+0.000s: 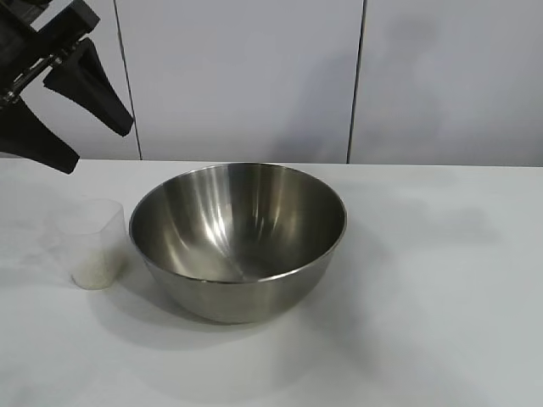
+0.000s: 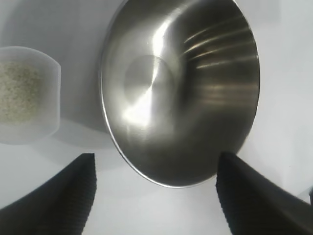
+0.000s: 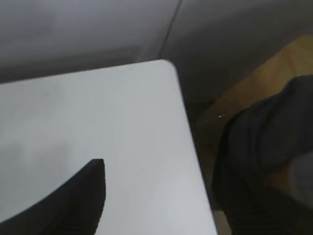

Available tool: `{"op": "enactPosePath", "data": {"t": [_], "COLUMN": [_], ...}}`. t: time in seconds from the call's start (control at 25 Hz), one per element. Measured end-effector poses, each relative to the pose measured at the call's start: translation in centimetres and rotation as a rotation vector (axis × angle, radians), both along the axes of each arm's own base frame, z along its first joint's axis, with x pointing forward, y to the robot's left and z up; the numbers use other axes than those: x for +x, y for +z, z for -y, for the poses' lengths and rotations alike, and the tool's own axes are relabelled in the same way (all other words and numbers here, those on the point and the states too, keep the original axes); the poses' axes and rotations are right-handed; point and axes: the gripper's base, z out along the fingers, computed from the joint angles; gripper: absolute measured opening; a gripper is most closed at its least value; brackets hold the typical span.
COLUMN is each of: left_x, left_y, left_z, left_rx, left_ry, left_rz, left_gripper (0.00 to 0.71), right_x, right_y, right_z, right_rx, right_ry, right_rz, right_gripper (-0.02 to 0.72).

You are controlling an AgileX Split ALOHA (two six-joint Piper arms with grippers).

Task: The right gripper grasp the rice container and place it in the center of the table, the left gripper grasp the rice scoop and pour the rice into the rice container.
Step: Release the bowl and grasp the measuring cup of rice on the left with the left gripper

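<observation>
1. From the exterior view I see the rice container (image 1: 237, 240) sitting about mid-counter, upright and with no rice in it that I can see. The placing half of the task looks done to me.

2. The rice scoop (image 1: 96, 244) stands upright just beside the bowl on its left, very near or maybe brushing the bowl's flank; I can't tell which. The left wrist view shows the rice (image 2: 17, 90) as a thin pale layer in its bottom.

3. My left hand (image 1: 72, 114) hangs above the counter (image 1: 441, 280) at the far left, higher than the scoop and empty. Its fingers (image 2: 63, 196) are spread wide apart.

4. My right hand (image 3: 161, 200) is off by a corner of the counter, away from the work. Both fingers show in its wrist view with a wide gap between them, so I read it as open, holding nothing.

5. Handling, as I judge it: the scoop is light, thin plastic that will flex and may be slick. A hard squeeze could buckle the walls or pop it out of the fingers.

6. I'd take it across the two flatter sides, below the rim, with the pour lip facing the bowl. I'd avoid the side next to the bowl, since a finger may not fit there.

7. It could tip or skid if nudged, so I'd close gently and keep it level until it is over the steel rim.
</observation>
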Motion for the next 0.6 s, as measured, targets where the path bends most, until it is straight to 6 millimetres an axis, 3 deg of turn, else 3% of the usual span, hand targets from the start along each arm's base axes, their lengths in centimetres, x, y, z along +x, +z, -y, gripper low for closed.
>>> {"op": "enactPosePath", "data": {"t": [0.16,0.28,0.44,0.6], "left_x": [0.0,0.0,0.0,0.0], "left_y": [0.0,0.0,0.0,0.0], "left_z": [0.0,0.0,0.0,0.0], "left_rx": [0.0,0.0,0.0,0.0], "left_ry": [0.0,0.001,0.001,0.001], "left_rz": [0.0,0.001,0.001,0.001], "left_gripper": [0.503,0.503,0.503,0.503], "right_x": [-9.9,-17.2,-25.0,-28.1], "right_y": [6.1,8.1,6.2,0.8], "right_z": [-4.1,-6.9,-8.6,-9.1], "right_rx": [0.051,0.063,0.093,0.117], "right_ry": [0.152,0.306,0.444,0.515], "right_rz": [0.282,0.429,0.476,0.41], "right_gripper": [0.464,0.464,0.464,0.464]}}
